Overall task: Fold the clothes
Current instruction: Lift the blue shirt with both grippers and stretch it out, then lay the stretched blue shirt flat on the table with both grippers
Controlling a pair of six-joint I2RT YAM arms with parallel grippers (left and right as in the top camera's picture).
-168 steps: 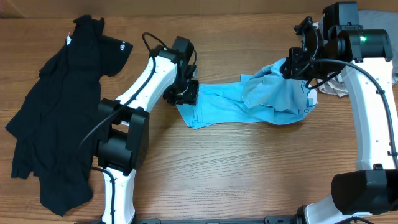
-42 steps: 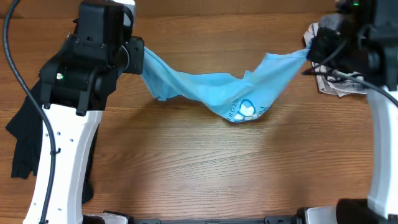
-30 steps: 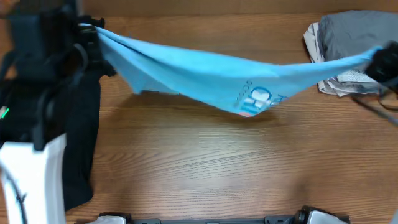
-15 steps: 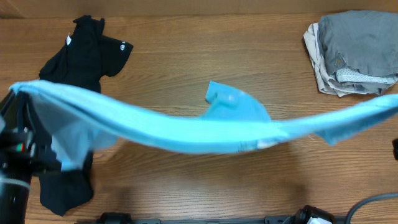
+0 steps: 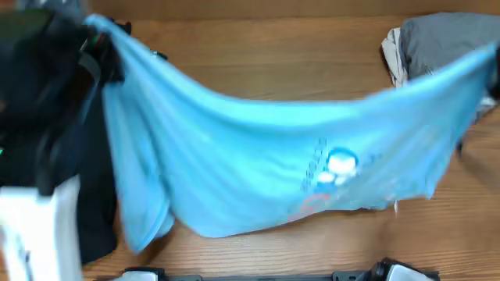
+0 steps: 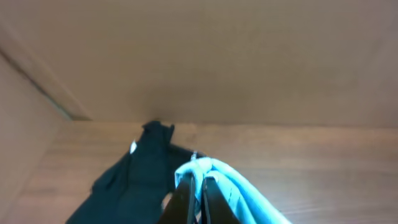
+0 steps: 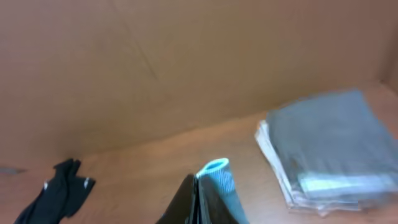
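The light blue T-shirt (image 5: 266, 164) with white lettering hangs spread in the air between both arms, high above the table and close to the overhead camera. My left gripper (image 6: 198, 190) is shut on its left corner (image 6: 214, 174). My right gripper (image 7: 198, 193) is shut on its right corner (image 7: 217, 177). In the overhead view the left gripper (image 5: 98, 43) is at the top left; the right one is past the right edge. The black T-shirt (image 6: 134, 186) lies crumpled on the table at the far left, also in the right wrist view (image 7: 59, 186).
A stack of folded grey and white garments (image 5: 437, 39) sits at the back right of the wooden table, also in the right wrist view (image 7: 323, 149). A brown wall (image 6: 217, 56) rises behind the table. The left arm's body (image 5: 39, 156) fills the left side.
Both arms have lifted the blue shirt high and pulled it apart. It went from a bunched strip to a wide hanging sheet with the lettering showing.
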